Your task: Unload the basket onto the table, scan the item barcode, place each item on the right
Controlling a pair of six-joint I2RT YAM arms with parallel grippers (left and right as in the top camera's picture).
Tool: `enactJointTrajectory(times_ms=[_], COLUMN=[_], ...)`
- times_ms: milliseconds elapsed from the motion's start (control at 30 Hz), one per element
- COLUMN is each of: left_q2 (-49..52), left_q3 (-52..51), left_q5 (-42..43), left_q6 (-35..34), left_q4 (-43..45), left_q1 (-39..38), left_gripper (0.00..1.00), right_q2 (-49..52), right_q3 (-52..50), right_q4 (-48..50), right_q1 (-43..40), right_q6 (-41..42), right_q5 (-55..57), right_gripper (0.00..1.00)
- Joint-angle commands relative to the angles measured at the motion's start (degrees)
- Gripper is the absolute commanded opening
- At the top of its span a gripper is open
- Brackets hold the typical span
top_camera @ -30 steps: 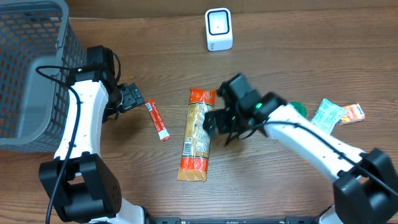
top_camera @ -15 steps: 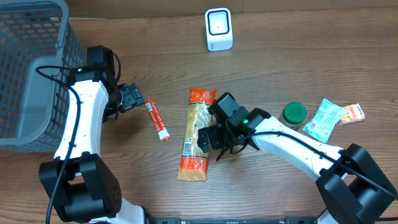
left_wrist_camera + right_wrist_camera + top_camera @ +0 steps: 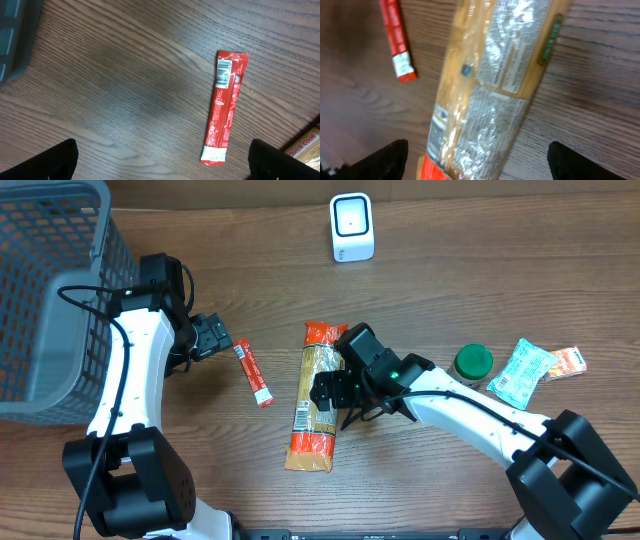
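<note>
Overhead: pasta packet (image 3: 310, 432) lies centre; right gripper (image 3: 330, 392) over its middle; scanner (image 3: 351, 227) top centre.
Left wrist: left gripper (image 3: 162, 162) spread wide, empty; red sachet (image 3: 225, 112) at right.
Right wrist: jaws apart, straddling pasta packet, seemingly not touching.

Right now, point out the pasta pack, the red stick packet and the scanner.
pasta pack (image 3: 490, 85), right wrist view, on the clear middle panel with print.
red stick packet (image 3: 224, 115), left wrist view, halfway along the red wrapper.
scanner (image 3: 352, 220), overhead view, on its front window.

"Quick Cook" reads on the orange corner of the pasta packet (image 3: 309, 145). The red sachet (image 3: 223, 107) carries a barcode; its other print is too small to read.
</note>
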Motion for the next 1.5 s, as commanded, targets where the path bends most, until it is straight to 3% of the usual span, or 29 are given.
enactJointTrajectory(times_ms=[0,133,267,467,567,800,1100,1467], left_q2=[-0.6,-0.6,-0.6,-0.6,-0.6,-0.6,-0.6,-0.6], left_q3=[0.6,0.6,0.6,0.6,0.6,0.6,0.6,0.6], left_q5=[-0.3,-0.3,-0.3,-0.3,-0.3,-0.3,-0.3,-0.3], left_q6=[0.5,0.5,0.5,0.5,0.5,0.5,0.5,0.5], left_q4=[0.1,0.1,0.1,0.1,0.1,0.1,0.1,0.1], left_q1=[-0.1,-0.1,-0.1,-0.1,-0.1,-0.1,-0.1,-0.1], left_gripper=[1.00,1.00,1.00,1.00,1.00,1.00,1.00,1.00], right_q2=[1.6,1.7,1.7,1.7,1.7,4.3,11.7,12.5], right_q3=[-0.3,-0.3,-0.3,-0.3,-0.3,-0.3,-0.3,-0.1], right_q4=[0.8,1.9,4.0,7.3,11.6,19.5,23.7,19.1], right_q1=[0.3,2.6,5.3,7.0,7.4,7.5,7.5,5.2], right_q6=[3.3,3.3,3.3,3.3,3.3,7.1,6.7,7.3], right_q5=[2.0,2.0,2.1,2.0,2.1,9.3,9.0,7.5], right_gripper=[0.91,0.79,0.58,0.13,0.04,0.04,0.04,0.04])
